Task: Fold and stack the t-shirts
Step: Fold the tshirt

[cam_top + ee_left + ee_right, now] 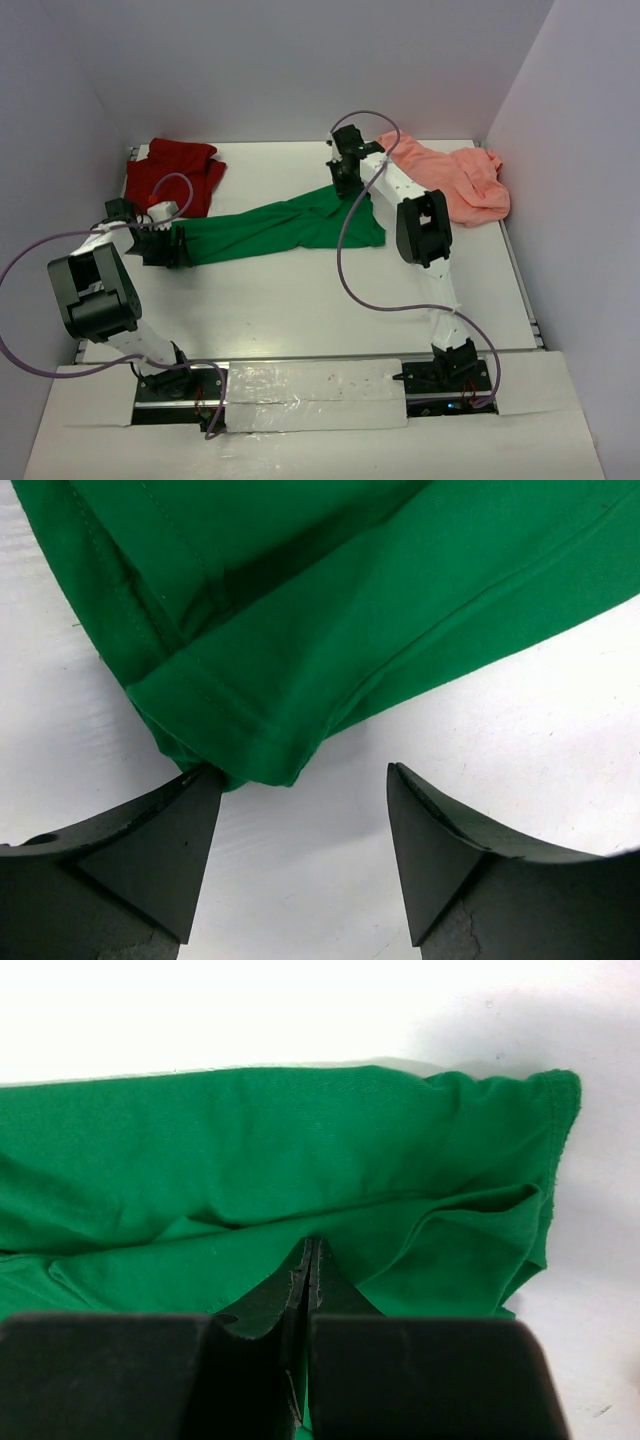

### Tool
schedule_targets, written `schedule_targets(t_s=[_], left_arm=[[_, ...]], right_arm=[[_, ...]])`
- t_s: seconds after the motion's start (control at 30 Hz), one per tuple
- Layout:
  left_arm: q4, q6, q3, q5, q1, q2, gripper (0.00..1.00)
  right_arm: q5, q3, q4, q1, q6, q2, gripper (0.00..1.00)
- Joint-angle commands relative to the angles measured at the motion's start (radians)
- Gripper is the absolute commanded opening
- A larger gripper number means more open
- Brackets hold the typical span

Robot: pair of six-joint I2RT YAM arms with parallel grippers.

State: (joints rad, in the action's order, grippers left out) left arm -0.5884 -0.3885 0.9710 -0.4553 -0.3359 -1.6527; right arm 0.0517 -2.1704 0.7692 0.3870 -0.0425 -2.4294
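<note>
Here the green t-shirt (280,230) lies drawn out in a long band across the middle of the worktop (330,300), running from the left pincer (170,245) at its near-left end up to the right pincer (347,180) at its far-right end. The left pincer (300,770) stands open, its jaws wide apart and low over the white surface; a stitched hem corner of the shirt (330,600) touches the tip of one finger (190,800) and reaches a little way into the gap, unclamped. The right pincer (308,1245) is closed, pinching a fold of the green cloth (250,1160), whose hemmed edge curls down at the right of that view. The dark red t-shirt (175,172) sits crumpled in the back-left corner and the salmon pink t-shirt (455,180) in the back-right corner, both apart from the green one. Bare worktop stretches along the whole near side, between the green band and the arm bases.
</note>
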Motion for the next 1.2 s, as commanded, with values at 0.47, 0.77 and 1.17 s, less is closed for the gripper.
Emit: schedule_targets(t_s=[0.47, 0.77, 1.17], left_arm=[[0.009, 0.017, 0.034, -0.065, -0.005, 0.102, 0.70], [-0.028, -0.003, 0.021, -0.069, 0.000, 0.097, 0.72], [-0.076, -0.021, 0.014, -0.091, 0.000, 0.105, 0.79]], right_arm=[[-0.003, -0.009, -0.011, 0.029, 0.026, 0.059, 0.00], [-0.007, -0.017, -0.011, 0.027, 0.030, 0.069, 0.00], [0.000, -0.019, -0.010, 0.029, 0.030, 0.072, 0.00]])
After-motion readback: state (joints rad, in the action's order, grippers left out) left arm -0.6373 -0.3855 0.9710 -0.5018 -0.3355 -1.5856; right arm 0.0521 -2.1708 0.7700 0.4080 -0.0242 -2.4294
